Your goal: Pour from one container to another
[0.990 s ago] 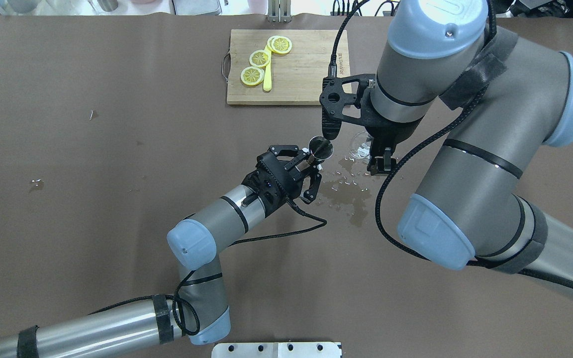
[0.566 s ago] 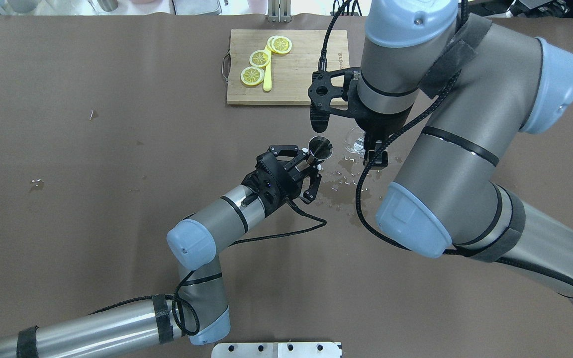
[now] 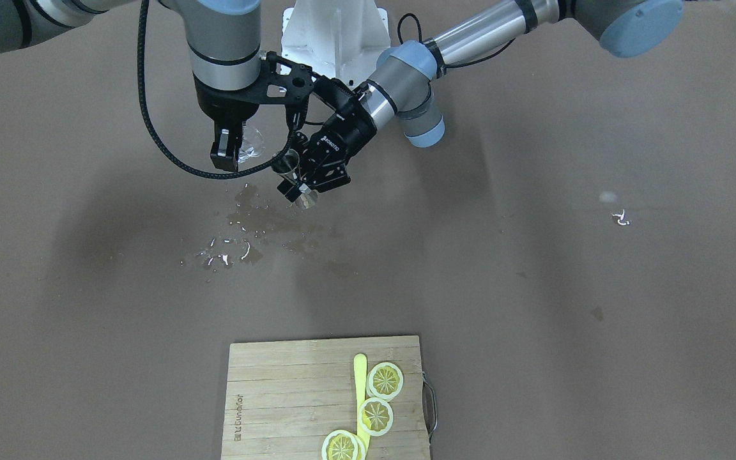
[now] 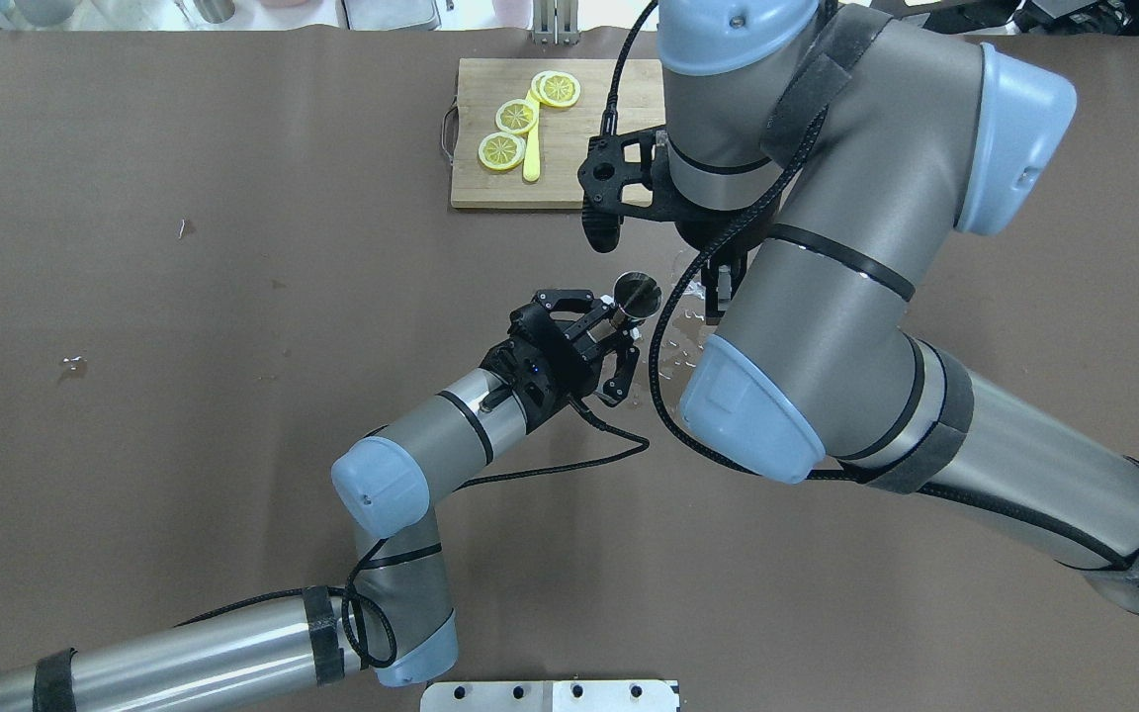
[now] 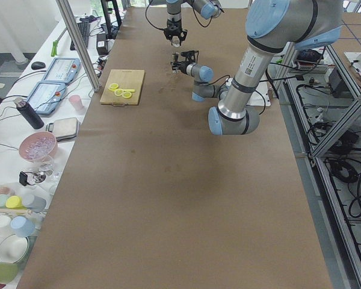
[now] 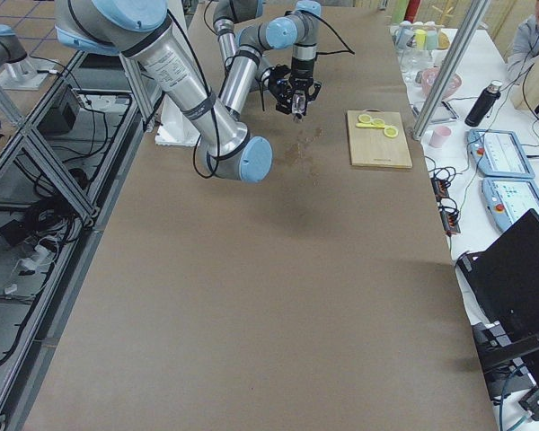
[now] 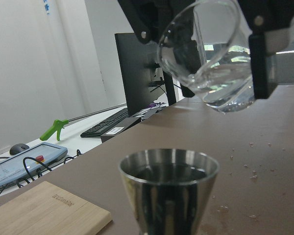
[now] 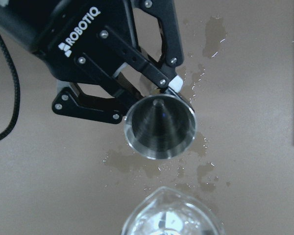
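Overhead exterior view: two containers are counted, one steel jigger [image 4: 637,293] and one glass beaker [image 3: 250,142], each carried by one of the two arms near the middle of the brown bench [image 4: 233,396].

The jigger is gripped low on its body by the closed fingers of the left gripper [image 4: 615,322]. It is held upright, its long axis vertical and its open cone turned upward. It is held well clear of the bench.

The beaker is clamped between the fingers of the right gripper [image 3: 234,152], one finger pressed on each side of its wall. It is raised clear of the bench, higher than the jigger's rim and just beside it, and the two are not touching. Its long axis is slanted, with the mouth tipped down toward the jigger. Clear liquid is pooled in its lower side, as seen from the left wrist.

Wet patches and droplets [image 3: 246,223] are spread on the bench under and beside both containers.

One wooden cutting board [image 4: 490,188] lies well apart, at the bench's far edge. Three lemon slices [image 4: 501,150] are plainly counted on it, and the rim of a possible fourth shows under the farthest one. One yellow utensil [image 4: 531,148] lies among them.
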Tool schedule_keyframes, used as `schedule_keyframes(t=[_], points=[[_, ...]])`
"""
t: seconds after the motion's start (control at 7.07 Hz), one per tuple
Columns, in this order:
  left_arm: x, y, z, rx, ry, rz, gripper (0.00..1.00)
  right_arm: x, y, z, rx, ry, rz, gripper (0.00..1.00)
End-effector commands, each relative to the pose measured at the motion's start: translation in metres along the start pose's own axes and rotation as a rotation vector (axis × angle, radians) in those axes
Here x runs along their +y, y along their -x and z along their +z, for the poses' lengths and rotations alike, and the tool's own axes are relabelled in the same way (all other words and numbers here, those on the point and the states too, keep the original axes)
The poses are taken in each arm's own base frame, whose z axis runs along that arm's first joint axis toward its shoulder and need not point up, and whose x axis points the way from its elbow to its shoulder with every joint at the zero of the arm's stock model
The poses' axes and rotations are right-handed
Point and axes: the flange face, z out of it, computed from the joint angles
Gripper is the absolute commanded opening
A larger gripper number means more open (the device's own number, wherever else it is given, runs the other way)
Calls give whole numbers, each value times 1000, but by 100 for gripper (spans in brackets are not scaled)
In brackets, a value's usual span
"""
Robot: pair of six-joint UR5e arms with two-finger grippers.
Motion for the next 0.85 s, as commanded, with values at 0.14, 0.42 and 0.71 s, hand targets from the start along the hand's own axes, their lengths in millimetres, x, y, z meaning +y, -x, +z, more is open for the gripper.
schedule_keyframes(t=[0.14,0.42,0.71], points=[[0,0,0,0,0,0,0,-7,7,1,1,64,-57,0],[-1,0,0,1,-4,-2,0,-9,5,0,3,98,-81,0],[-2,1,-2,3,-15,-7,0,-21,0,-2,-15,126,-90,0]])
